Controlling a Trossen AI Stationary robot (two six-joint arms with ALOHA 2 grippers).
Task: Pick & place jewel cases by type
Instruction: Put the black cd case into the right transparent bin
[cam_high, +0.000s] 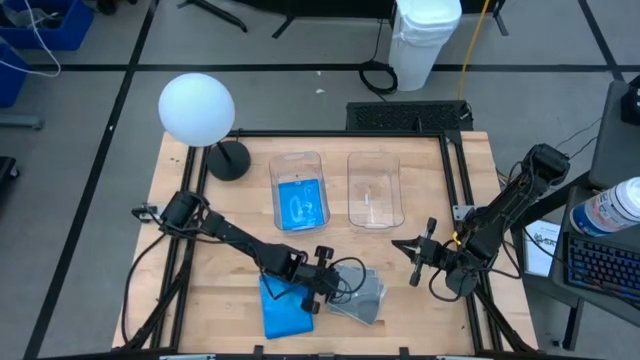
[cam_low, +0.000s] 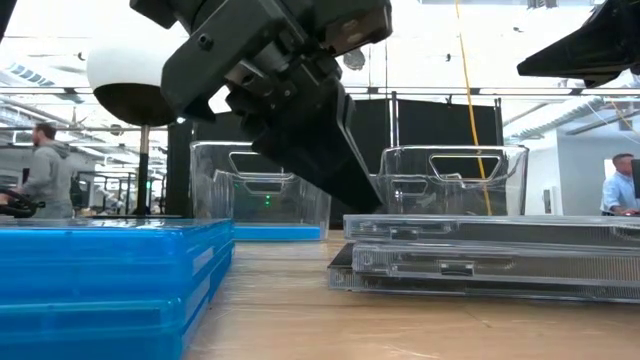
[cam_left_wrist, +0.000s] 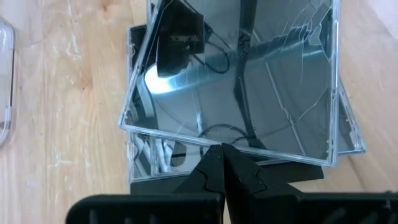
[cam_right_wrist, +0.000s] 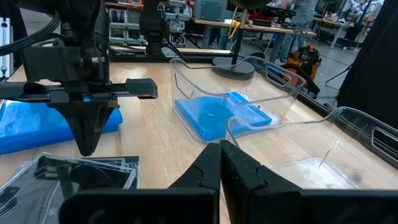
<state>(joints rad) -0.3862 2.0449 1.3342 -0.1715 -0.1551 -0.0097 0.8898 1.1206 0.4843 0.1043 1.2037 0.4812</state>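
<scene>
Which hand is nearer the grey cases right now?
The left. The left hand sits shut right at the edge of the grey cases, over the stack. The right hand is off to their side, nearer the empty tub.

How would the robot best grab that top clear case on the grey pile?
Probably by its near edge, from above. The top clear case lies flat on the pile, its rim overhanging a little, right under the left gripper, whose fingers are shut now.

Blue jewel cases (cam_high: 285, 312) stacked beside grey see-through cases (cam_high: 362, 295); 1 blue case (cam_high: 301, 204) lies in a tub.
</scene>
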